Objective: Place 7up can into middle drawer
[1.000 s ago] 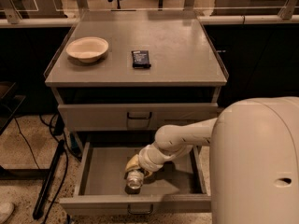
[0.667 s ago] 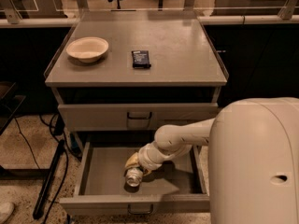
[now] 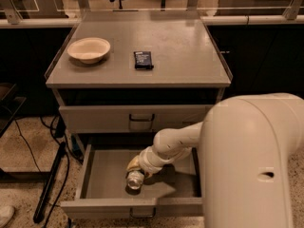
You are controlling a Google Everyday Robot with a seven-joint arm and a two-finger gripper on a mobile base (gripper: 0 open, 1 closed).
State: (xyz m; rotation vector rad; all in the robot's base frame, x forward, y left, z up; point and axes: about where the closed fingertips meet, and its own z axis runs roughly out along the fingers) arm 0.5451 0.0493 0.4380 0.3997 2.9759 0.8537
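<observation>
Camera view looks down on a grey cabinet whose middle drawer is pulled out, its shallow box open to the camera. The white arm reaches from the right down into that drawer, and the gripper sits low inside it, left of centre and near the drawer floor. The 7up can is right at the gripper's tip, inside the drawer, one shiny round end turned up toward the camera. The gripper is still clamped on the can. Compared with a second ago, almost nothing differs: the arm has shifted a little to the left, but gripper and can are in nearly the same spot in the drawer. The uppermost drawer is shut. On the cabinet top, a pale bowl and a flat dark packet lie apart, unmoved.
</observation>
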